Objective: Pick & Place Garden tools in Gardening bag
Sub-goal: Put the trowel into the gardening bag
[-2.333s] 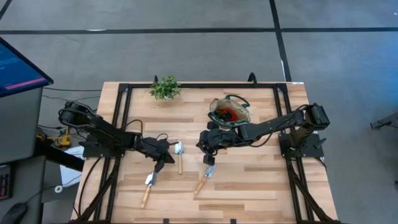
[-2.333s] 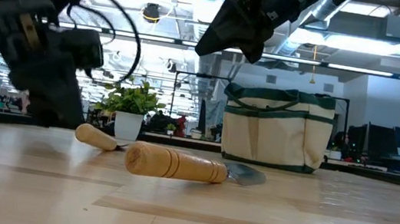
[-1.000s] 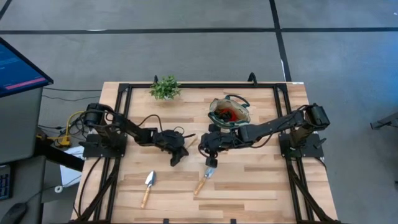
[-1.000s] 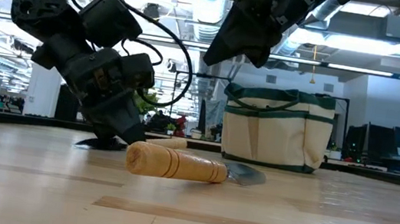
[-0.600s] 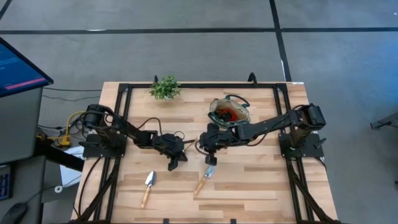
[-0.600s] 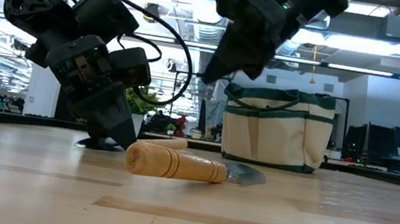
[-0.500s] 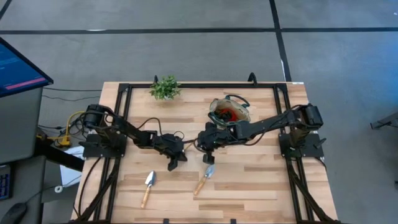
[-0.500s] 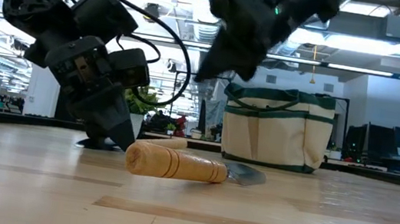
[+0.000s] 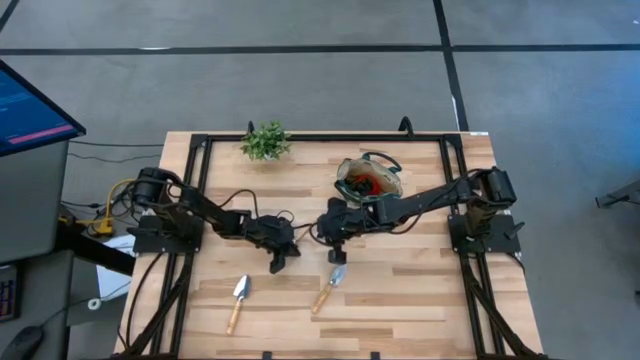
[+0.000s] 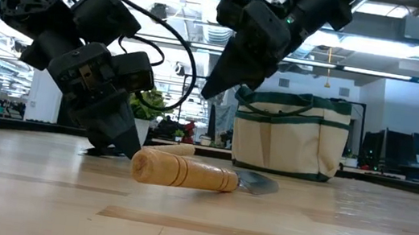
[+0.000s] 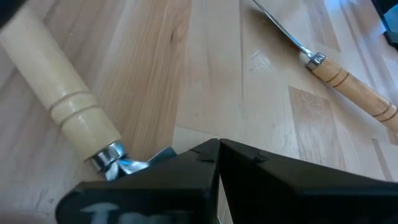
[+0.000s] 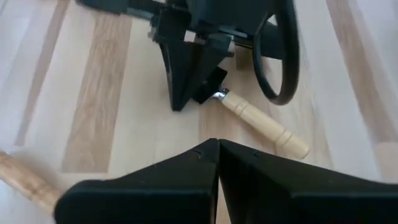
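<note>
- Left gripper [image 9: 279, 262], table centre-left, tips down at the boards; fingers closed on nothing, pressed against the metal neck of a wooden-handled tool [image 11: 59, 102]. In the left wrist view the ferrule and a bit of silver blade sit right at the fingertips [image 11: 186, 165], head hidden under them.
- The right wrist view shows the same: left gripper [image 12: 186, 96] shut, touching the tool [image 12: 261, 124] at its metal end, the handle lying flat on the table [image 9: 420, 290].
- Right gripper [image 9: 337, 252], just right of the left one, hangs above the table with fingers closed on nothing; low view has it [image 10: 211, 89] clear of the surface.
- Second trowel [image 9: 327, 289] lies just near-side of the right gripper, blade toward it, handle pointing to the near edge.
- Third trowel [image 9: 238, 300] lies near-left, well apart from both grippers.
- Gardening bag [image 9: 368, 180] stands far-centre-right, upright, beside the right arm; red and dark things show inside.
- Potted plant [image 9: 265, 142] at far edge, left of the bag.
</note>
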Tool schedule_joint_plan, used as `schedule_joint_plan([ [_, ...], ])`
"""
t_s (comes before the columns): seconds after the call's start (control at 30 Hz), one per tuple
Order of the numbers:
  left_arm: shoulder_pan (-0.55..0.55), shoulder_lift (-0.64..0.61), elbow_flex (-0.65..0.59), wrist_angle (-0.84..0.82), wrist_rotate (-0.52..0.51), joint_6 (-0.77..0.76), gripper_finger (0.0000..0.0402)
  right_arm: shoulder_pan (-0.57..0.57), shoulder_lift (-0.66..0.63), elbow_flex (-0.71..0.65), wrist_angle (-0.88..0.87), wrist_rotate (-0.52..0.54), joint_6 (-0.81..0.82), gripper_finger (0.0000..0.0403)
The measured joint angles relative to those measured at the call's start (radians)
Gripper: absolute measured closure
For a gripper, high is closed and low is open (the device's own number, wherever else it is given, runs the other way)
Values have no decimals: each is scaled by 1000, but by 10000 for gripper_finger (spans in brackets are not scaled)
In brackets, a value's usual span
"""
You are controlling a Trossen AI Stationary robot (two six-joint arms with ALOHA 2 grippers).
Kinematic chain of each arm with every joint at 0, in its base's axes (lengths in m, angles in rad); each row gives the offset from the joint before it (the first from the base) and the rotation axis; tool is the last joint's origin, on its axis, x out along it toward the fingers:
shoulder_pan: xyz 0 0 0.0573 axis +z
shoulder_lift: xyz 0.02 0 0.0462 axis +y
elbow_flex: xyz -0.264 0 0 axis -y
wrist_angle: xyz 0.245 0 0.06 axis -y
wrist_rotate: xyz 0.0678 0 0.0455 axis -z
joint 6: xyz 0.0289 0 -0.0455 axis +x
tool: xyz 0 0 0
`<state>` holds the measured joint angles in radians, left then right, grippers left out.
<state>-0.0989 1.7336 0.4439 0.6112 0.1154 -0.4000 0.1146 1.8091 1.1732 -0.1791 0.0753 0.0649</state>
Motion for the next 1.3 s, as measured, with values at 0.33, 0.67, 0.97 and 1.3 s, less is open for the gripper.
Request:
schedule_joint_plan([
  [0.33, -95, -251, -3, -4, -13, 216, 400, -23, 12, 0, 14, 3, -128, 403],
  [0.67, -158, -543, -4, -484, -392, 200, 400, -26, 12, 0, 71, 3, -154, 403],
  [0.97, -158, -582, -63, -563, -556, 153, 400, -21, 12, 0, 83, 13, -153, 403],
  [1.3, -158, -582, -133, -461, -438, 152, 400, -37, 12, 0, 110, 38, -169, 403],
])
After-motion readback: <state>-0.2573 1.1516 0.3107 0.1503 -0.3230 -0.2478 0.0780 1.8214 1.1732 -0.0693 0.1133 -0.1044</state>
